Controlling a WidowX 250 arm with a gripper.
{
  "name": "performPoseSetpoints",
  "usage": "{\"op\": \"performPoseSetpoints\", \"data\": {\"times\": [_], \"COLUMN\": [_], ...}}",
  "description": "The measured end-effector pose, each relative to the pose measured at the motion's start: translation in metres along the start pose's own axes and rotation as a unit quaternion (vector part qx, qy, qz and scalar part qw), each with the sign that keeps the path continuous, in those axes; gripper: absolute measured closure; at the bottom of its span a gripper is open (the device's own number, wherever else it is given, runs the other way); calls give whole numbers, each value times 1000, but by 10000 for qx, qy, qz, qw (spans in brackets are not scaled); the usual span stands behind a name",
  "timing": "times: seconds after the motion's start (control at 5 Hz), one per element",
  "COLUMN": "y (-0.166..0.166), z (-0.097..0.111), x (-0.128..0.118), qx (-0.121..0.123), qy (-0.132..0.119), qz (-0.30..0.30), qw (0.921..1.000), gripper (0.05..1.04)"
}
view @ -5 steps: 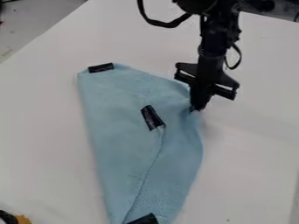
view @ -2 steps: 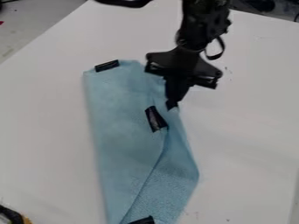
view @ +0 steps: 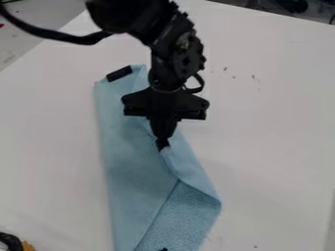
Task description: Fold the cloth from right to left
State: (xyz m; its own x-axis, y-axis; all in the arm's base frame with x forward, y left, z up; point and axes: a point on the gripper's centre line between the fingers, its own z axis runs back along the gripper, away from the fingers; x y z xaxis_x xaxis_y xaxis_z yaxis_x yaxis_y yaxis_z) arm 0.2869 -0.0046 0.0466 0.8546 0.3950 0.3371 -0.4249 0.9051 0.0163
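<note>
fingers (view: pixel 162 128) pinched narrow on the turned-over edge of the blue cloth (view: pixel 128 171) on the white table (view: pixel 275 147), the gripper (view: pixel 162 144) should carry that edge low and leftward, letting the slanting lower part follow flat before releasing.

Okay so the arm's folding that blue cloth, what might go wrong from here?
The gripper pinches the blue cloth at one small spot, so the lower part may lag and fold crooked. Its right edge already juts out in a corner, which could stay outside the fold. Nothing visible weighs down the far end by the black patch, so a pull might drag it.
</note>
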Motion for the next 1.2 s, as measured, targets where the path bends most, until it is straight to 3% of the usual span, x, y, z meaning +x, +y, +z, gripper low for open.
{"op": "performPoseSetpoints", "data": {"times": [0.4,0.6,0.8,1.0,1.2], "y": [8,15,28,39,48], "z": [-16,-22,-20,-4,8], "x": [-15,-20,-28,-28,-27], "qx": [-305,-182,164,508,596], "qy": [-178,-213,-78,-20,20], "qz": [125,92,-21,-273,-464], "qw": [9993,9996,9998,9983,9971], "gripper": [1017,1000,848,588,284]}}
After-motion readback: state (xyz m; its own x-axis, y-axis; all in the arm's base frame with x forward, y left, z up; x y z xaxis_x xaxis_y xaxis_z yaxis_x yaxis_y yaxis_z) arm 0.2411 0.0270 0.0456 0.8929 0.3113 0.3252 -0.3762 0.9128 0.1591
